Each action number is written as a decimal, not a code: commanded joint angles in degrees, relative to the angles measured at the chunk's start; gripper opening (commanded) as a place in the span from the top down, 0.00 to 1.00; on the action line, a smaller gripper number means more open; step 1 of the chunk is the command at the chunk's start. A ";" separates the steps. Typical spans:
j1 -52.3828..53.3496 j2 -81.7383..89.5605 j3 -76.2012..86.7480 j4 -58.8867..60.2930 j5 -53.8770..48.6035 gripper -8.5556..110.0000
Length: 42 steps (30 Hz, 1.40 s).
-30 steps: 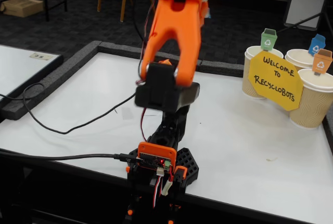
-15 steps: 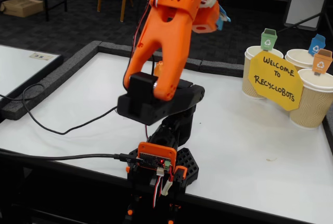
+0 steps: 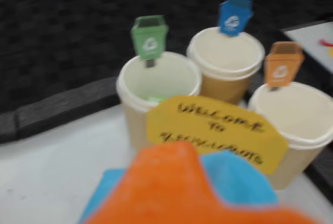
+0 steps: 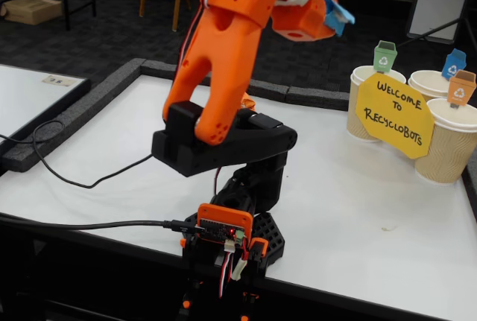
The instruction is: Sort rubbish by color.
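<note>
1. Jaws appear closed on a light blue paper wad (image 4: pixel 339 14): in the fixed view, blue material pokes out from the gripper (image 4: pixel 326 10) at the upper centre of the frame, high above the table (image 4: pixel 358 209). In the wrist view the same blue shows on both sides of the blurred orange jaw at the bottom edge. How far apart the jaws stand cannot be told.
2. Three paper cups occupy the right edge of the fixed view, behind a yellow "Welcome to Recyclobots" sign (image 4: pixel 393 115). Each carries a small bin-shaped tag: green tag (image 3: pixel 149 38), blue tag (image 3: pixel 233 15), orange tag (image 3: pixel 281 64).
3. Something pale green lies low inside the green-tagged cup (image 3: pixel 156 99), at its near wall in the wrist view; judged to be the green wad already sorted, though it is too blurred to confirm.
4. Blue-tagged cup (image 3: pixel 226 60) sits at upper centre-right of the wrist view, behind the sign; its contents cannot be made out.
5. Step in hand, as judged: carrying the blue wad toward the cups.
6. Next move calls for reaching past the green-tagged cup and the sign, centring over the blue-tagged cup's mouth, then opening. Risk: clipping the sign or a tag.
</note>
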 commanded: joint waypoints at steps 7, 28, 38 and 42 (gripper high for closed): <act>6.77 -0.09 -6.06 -0.18 -1.14 0.93; 9.76 -40.17 -18.19 -20.48 -1.23 0.93; 9.76 -71.02 -45.18 -20.21 -1.23 0.93; 9.76 -79.54 -53.61 -20.74 -1.23 0.93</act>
